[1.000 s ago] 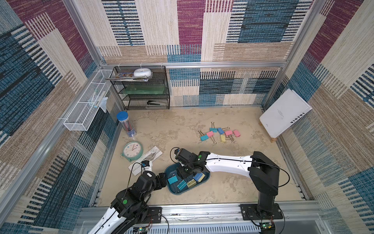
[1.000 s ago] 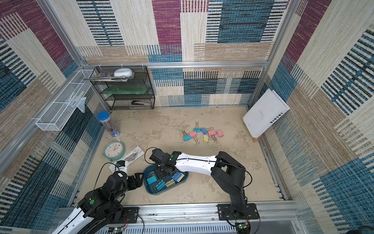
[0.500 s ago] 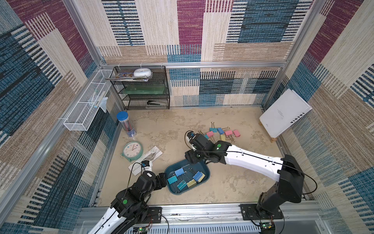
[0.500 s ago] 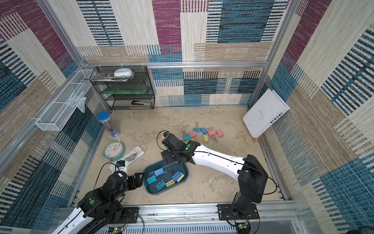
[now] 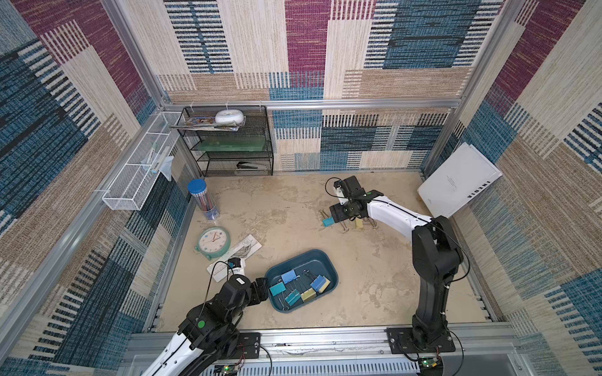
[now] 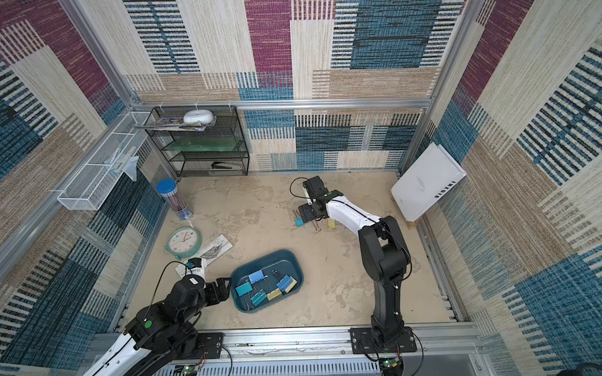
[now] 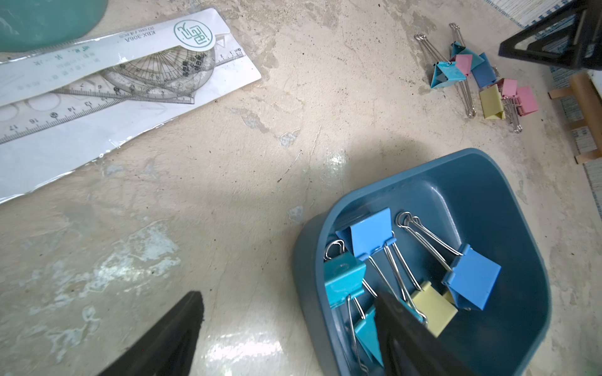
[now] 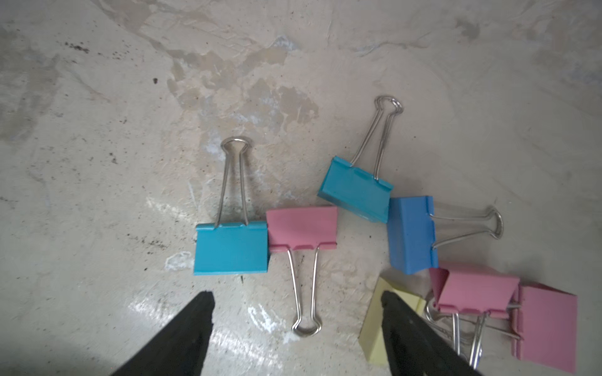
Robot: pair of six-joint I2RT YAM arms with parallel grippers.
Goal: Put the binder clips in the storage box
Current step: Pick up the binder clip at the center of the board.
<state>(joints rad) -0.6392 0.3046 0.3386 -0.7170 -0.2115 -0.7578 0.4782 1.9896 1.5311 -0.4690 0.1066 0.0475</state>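
Tabletop, beige and blotched with pale scuffs and dark specks, formed the floor of a booth. Its walls were woven patchwork in blue, plum and cream, framed by aluminium rails. A black mesh rack stood at the back. A white wire basket hung on one side wall, with a pencil tube, a clock and a ruler set below it. A white book leaned against the opposite wall.

The storage box sat near the front edge, holding several binder clips. The loose clips lay in a cluster farther back. The right gripper hung just over them, jaws spread and empty. The left gripper was also released, straddling the box's near wall with one finger over the clips inside.
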